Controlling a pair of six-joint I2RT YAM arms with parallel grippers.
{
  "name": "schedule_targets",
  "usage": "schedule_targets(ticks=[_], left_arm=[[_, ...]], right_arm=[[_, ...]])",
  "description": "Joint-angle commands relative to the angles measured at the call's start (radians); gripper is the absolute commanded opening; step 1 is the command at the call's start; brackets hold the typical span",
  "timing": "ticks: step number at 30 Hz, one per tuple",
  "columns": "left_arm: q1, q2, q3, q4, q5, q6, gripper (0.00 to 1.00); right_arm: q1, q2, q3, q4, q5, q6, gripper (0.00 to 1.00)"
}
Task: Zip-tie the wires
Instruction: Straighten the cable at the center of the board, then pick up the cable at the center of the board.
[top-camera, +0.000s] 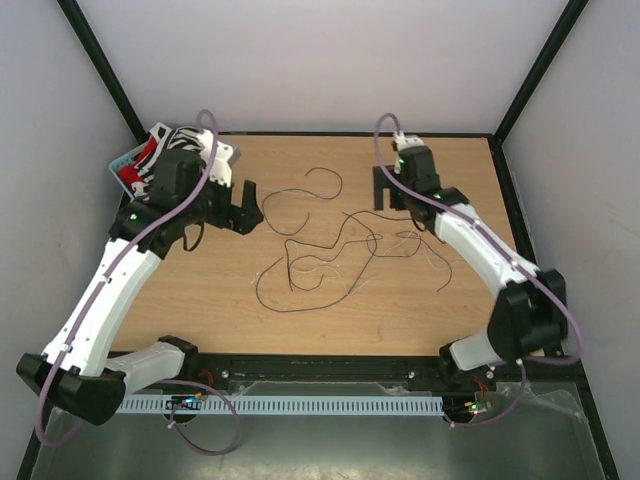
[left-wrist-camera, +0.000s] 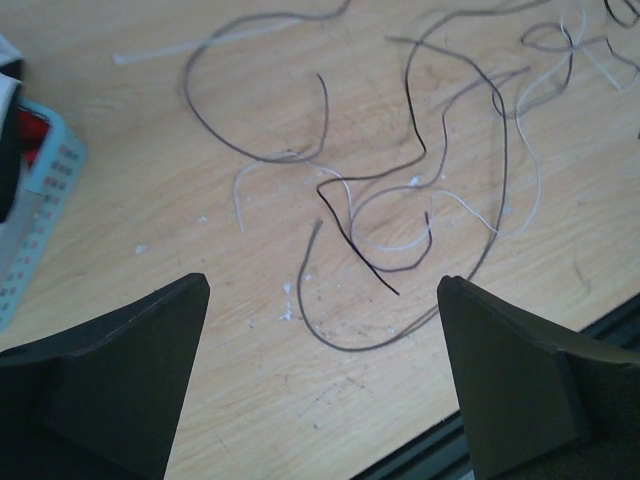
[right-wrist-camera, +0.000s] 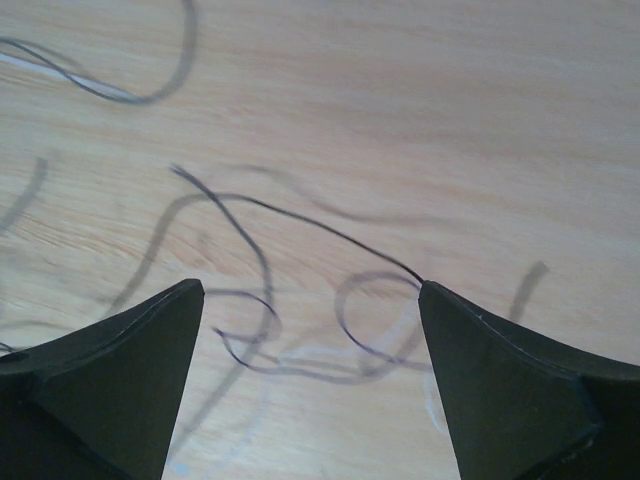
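Observation:
The wires (top-camera: 330, 240) lie as a loose tangle of thin dark and pale strands across the middle of the wooden table (top-camera: 420, 320). My left gripper (top-camera: 245, 205) hovers at the tangle's left edge, open and empty. In the left wrist view the wires (left-wrist-camera: 415, 130) spread ahead of the open left gripper (left-wrist-camera: 322, 285). My right gripper (top-camera: 385, 190) is at the tangle's far right side, also open. In the right wrist view the right gripper (right-wrist-camera: 310, 290) straddles blurred loops of wires (right-wrist-camera: 300, 218). One dark strand runs up to the right fingertip (right-wrist-camera: 440, 300).
A light blue basket (top-camera: 125, 165) holding red, white and black items stands at the back left corner; its edge also shows as the basket (left-wrist-camera: 40, 200). A pale straight strip (left-wrist-camera: 170, 50) lies near the far wires. Black frame posts and white walls enclose the table.

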Motion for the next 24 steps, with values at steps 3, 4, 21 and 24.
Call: schedule_targets(ticks=[3, 4, 21, 24], left_arm=[[0.059, -0.08, 0.043, 0.055, -0.027, -0.015, 0.99], [0.066, -0.092, 0.038, 0.057, -0.017, -0.015, 0.99], [0.081, -0.187, -0.057, 0.059, 0.04, 0.063, 0.99], [0.081, -0.176, -0.057, 0.06, 0.046, 0.062, 0.99]], right_arm=[[0.084, 0.289, 0.235, 0.124, -0.047, 0.095, 1.0], [0.094, 0.344, 0.285, 0.128, -0.036, 0.091, 1.0], [0.109, 0.958, 0.897, -0.01, 0.034, 0.09, 0.73], [0.109, 0.986, 0.915, -0.013, 0.033, 0.095, 0.68]])
